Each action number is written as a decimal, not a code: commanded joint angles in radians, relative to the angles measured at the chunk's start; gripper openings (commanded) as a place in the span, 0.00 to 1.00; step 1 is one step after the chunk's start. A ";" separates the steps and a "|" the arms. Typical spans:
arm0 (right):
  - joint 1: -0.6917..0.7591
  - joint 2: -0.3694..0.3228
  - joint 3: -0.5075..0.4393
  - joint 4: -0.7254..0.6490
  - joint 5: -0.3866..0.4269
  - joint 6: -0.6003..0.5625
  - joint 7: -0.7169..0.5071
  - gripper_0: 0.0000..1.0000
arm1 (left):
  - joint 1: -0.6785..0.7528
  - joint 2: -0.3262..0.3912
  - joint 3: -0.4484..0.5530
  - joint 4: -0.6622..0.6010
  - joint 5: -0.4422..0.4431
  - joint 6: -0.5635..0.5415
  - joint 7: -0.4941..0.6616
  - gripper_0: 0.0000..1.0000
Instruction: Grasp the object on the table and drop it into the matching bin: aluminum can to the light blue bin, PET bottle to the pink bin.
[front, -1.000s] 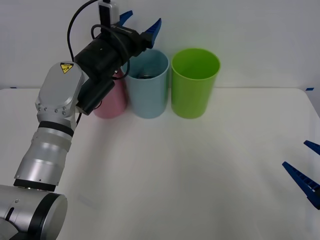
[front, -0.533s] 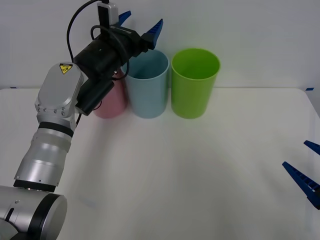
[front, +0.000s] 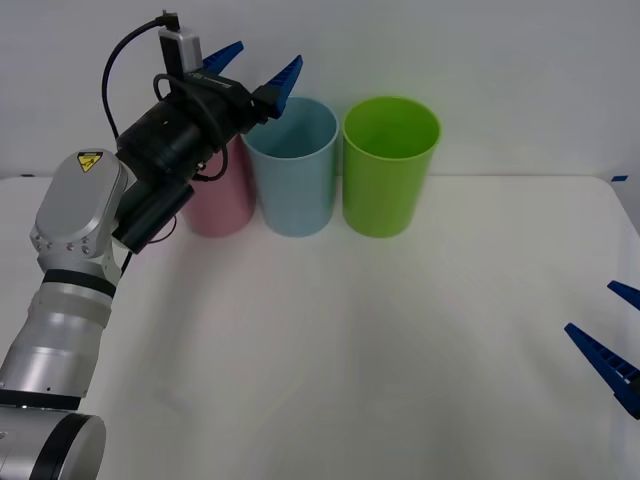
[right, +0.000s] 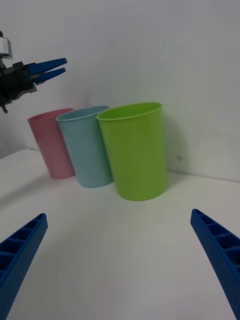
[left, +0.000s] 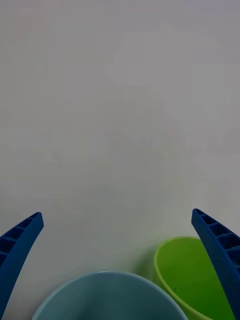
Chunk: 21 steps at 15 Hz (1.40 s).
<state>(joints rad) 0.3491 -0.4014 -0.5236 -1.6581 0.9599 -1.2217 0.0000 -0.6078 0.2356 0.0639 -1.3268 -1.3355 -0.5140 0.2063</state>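
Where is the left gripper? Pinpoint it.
In the front view, the left gripper hangs open at upper left, above the light blue bin, beside the pink bin.

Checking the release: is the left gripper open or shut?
Open: the left gripper hangs above the light blue bin, blue fingers spread, nothing between.

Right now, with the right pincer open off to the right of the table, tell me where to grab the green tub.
Pinch the green tub at its rim on the side facing the right pincer, one finger inside and one outside, coming down from above. It stands upright and open-topped, its body is probably too wide to span, and the blue tub crowds its other side.
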 joint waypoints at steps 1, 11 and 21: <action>0.000 0.000 0.000 0.000 0.000 0.000 0.000 1.00 | 0.088 0.027 0.002 -0.080 0.059 -0.003 -0.008 1.00; 0.000 0.000 0.000 0.000 0.000 0.000 0.000 1.00 | 0.286 0.100 0.096 -0.166 0.176 -0.170 -0.048 1.00; 0.000 0.000 0.000 0.000 0.000 0.000 0.000 1.00 | 0.473 0.197 0.292 -0.164 0.206 -0.456 -0.148 1.00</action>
<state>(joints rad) 0.3491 -0.4014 -0.5236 -1.6581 0.9599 -1.2217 0.0000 -0.1538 0.4201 0.3399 -1.4914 -1.1371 -0.9456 0.0643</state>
